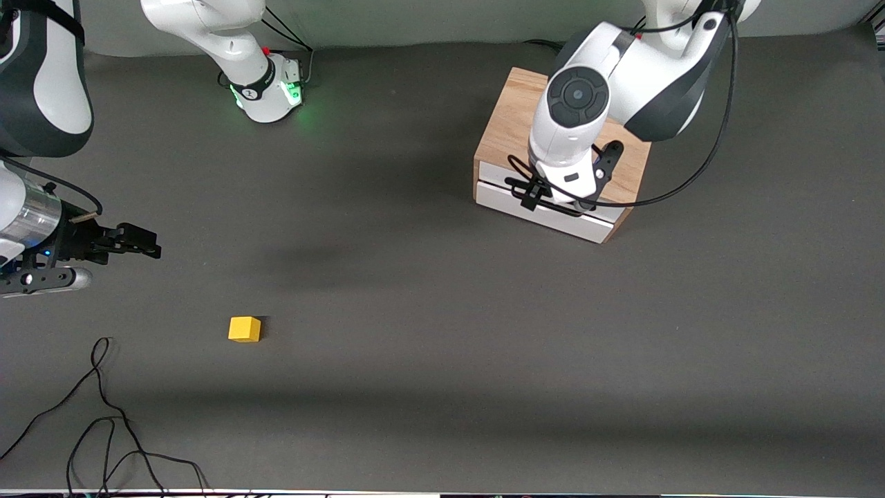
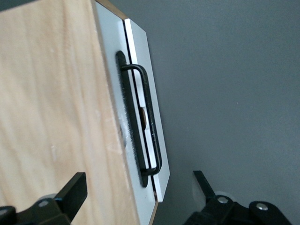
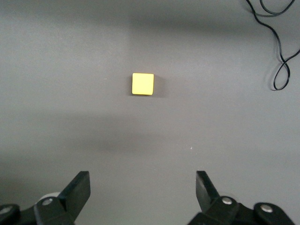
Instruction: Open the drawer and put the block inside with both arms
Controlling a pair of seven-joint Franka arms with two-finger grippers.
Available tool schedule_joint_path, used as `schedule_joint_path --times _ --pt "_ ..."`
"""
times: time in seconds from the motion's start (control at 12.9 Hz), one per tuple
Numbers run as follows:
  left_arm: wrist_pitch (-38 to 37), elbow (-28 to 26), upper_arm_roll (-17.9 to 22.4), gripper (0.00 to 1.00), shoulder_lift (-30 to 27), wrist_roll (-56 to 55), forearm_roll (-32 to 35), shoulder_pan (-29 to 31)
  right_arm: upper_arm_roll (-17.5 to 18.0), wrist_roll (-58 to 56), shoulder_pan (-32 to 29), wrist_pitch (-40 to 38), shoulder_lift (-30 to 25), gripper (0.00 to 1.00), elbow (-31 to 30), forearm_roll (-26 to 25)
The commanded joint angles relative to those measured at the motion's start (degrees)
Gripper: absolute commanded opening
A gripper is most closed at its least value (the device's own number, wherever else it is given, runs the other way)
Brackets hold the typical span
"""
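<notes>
The small yellow cube block (image 1: 245, 329) sits at about 8 o'clock on the grey tabletop (image 1: 442, 360), untouched.

Left gripper (image 1: 561, 202) is hovered over the shut white-fronted drawer (image 1: 546, 207) with its jaws wide. They should be lowered squarely around the black wire handle (image 2: 149, 126), which is seen clearly only in the left wrist view.

Right gripper (image 1: 142, 242) waits, jaws wide.

1. the table (image 1: 429, 346) is covered edge to edge in a dark grey, matte surface.
2. the cabinet (image 1: 508, 121), a light oak box with white front panels, stands on it toward the left arm's end.
3. the block (image 1: 245, 329), a small yellow cube, lies flat on the table, nearer to the front camera than the cabinet, well apart from it, toward the right arm's end.
4. a loose black cable (image 1: 104, 415) curls on the table, nearer to the front camera than the cabinet and well apart from it.
5. the right arm's green-lit base (image 1: 273, 90) sits well apart from the cabinet.
</notes>
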Motion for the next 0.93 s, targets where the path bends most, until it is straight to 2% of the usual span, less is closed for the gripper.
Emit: schedule_joint_path --times 0.0,0.7,0.85 --pt "3.66 -3.02 0.41 1.00 0.18 -1.21 0.09 -0.19 -0.16 0.70 0.05 0.67 0.27 1.00 0.64 0.55" --pt "7.70 -3.11 0.59 1.00 6.60 -4.46 1.59 -0.10 -0.16 0.17 0.31 1.64 -0.34 1.00 0.46 0.46" --pt "8.15 -3.37 0.68 1.00 7.22 -4.46 1.68 -0.10 -0.16 0.17 0.31 2.85 -0.52 1.00 -2.16 1.25"
